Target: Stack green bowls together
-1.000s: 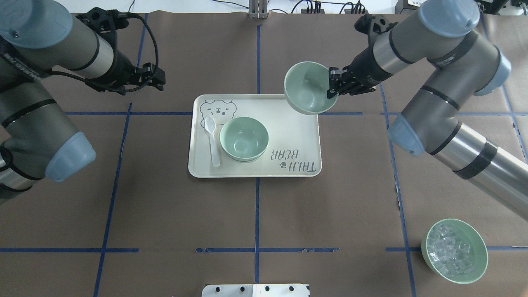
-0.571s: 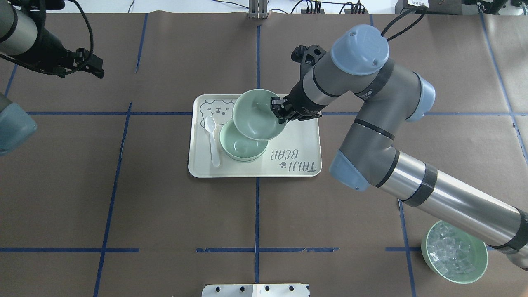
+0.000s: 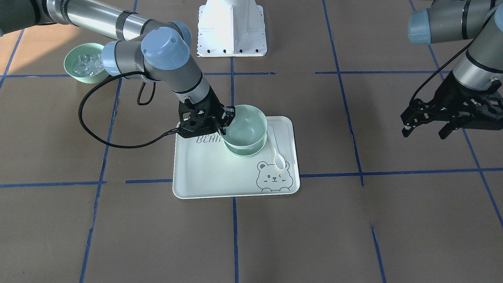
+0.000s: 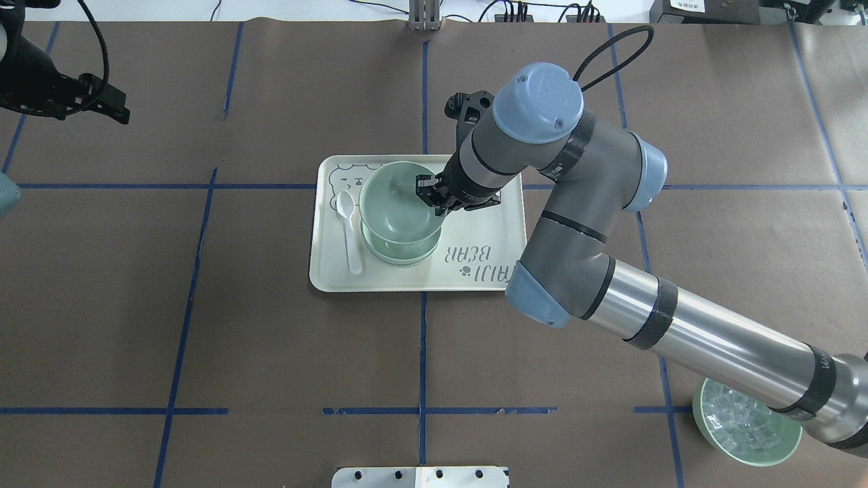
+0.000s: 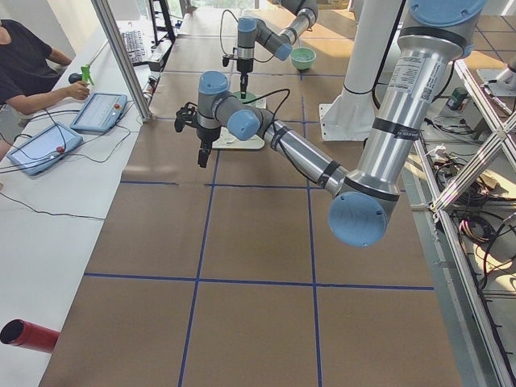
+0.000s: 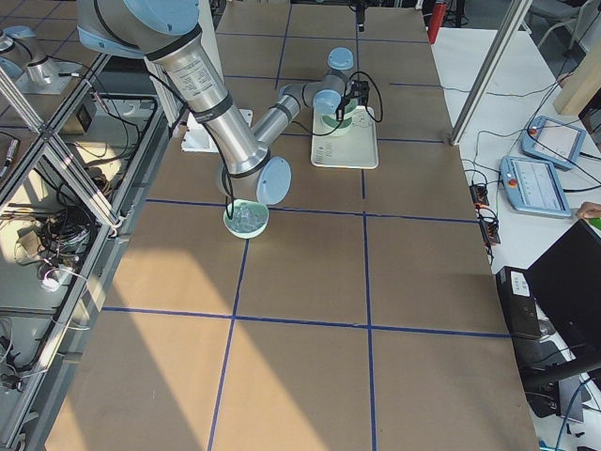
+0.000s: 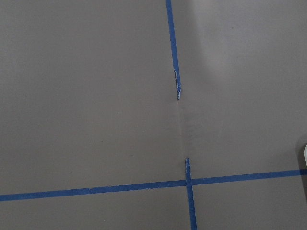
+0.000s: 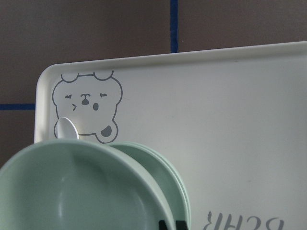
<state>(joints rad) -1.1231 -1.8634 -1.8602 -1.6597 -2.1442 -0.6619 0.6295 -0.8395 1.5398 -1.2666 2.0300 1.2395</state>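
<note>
My right gripper (image 4: 434, 196) is shut on the rim of a pale green bowl (image 4: 395, 202). It holds the bowl slightly tilted, low over the green bowls (image 4: 401, 252) standing on the tray, and partly nested in them. The front view shows the held bowl (image 3: 245, 125), the gripper (image 3: 226, 118) and the lower rim (image 3: 240, 151). In the right wrist view the held bowl (image 8: 81, 191) covers most of the lower bowls (image 8: 178, 191), which show two rims. My left gripper (image 3: 425, 131) is open and empty, far off to the side; overhead it (image 4: 112, 108) is at the back left.
The pale tray (image 4: 475, 224) with a bear drawing holds a white spoon (image 4: 350, 230) left of the bowls. A green bowl of clear cubes (image 4: 736, 423) stands at the near right, partly under my right arm. The left wrist view shows only brown paper and blue tape.
My right arm carried the bowl from behind the tray's right corner to over the bowls on the tray and lowered it into them. My left arm drew back to the far left.
</note>
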